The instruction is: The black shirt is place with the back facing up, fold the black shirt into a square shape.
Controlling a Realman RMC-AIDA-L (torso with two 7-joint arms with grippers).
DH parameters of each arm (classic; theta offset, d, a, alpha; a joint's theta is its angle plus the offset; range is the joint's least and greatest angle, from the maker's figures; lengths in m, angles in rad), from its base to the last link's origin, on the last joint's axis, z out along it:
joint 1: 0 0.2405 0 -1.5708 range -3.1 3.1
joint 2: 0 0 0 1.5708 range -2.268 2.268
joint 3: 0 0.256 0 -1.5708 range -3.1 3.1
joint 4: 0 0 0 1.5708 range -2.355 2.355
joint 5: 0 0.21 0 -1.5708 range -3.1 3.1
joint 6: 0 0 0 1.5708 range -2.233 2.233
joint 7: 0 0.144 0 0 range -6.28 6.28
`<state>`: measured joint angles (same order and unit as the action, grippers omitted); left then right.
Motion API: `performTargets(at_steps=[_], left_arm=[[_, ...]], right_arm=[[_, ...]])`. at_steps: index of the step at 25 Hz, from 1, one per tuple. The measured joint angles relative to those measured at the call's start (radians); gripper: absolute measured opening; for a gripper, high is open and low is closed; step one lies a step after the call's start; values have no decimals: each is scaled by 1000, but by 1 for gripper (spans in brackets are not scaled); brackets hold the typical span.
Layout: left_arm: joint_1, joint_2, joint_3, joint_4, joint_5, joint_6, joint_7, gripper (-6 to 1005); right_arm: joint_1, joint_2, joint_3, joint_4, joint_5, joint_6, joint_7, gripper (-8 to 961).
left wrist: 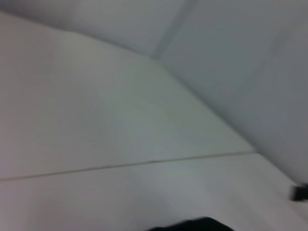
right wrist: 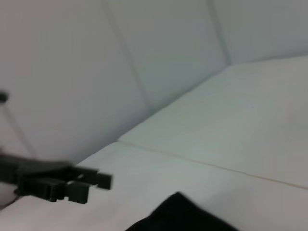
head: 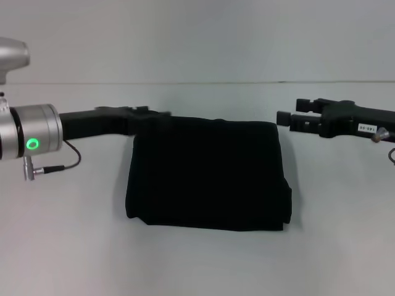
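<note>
Now I see the black shirt point(head: 207, 174) lying as a neat near-square on the white table point(head: 62, 234), so I judge folding done. I draw the left gripper point(head: 151, 115) and right gripper point(head: 285, 117) clear without snagging cloth; the left's fingers are opening, the right's are open.

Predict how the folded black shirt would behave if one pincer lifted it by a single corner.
The black shirt is soft cloth in stacked layers, so it would probably droop and unfold. Its edges look rounded, not stiff. It seems light, likely to slide and bunch on the smooth table if pushed.
</note>
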<state>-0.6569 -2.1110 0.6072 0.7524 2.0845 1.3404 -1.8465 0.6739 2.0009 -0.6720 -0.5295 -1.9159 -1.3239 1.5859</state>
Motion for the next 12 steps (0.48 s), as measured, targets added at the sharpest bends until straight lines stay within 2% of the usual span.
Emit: performTargets(at_steps=[2,6,12], left_arm=[[2,-4,2,-8,-11,55,115,572],[2,-12,21,-31,-5,58,271,761],[-20,-11,109,-20,80,56,319,864]], right_arm=[[1,1,-10,-1,-9,-40,-52,854],[9,2,-47,-22,-37,-92,-75,854],[38,7,-132,-101,-94,-87,23,853]])
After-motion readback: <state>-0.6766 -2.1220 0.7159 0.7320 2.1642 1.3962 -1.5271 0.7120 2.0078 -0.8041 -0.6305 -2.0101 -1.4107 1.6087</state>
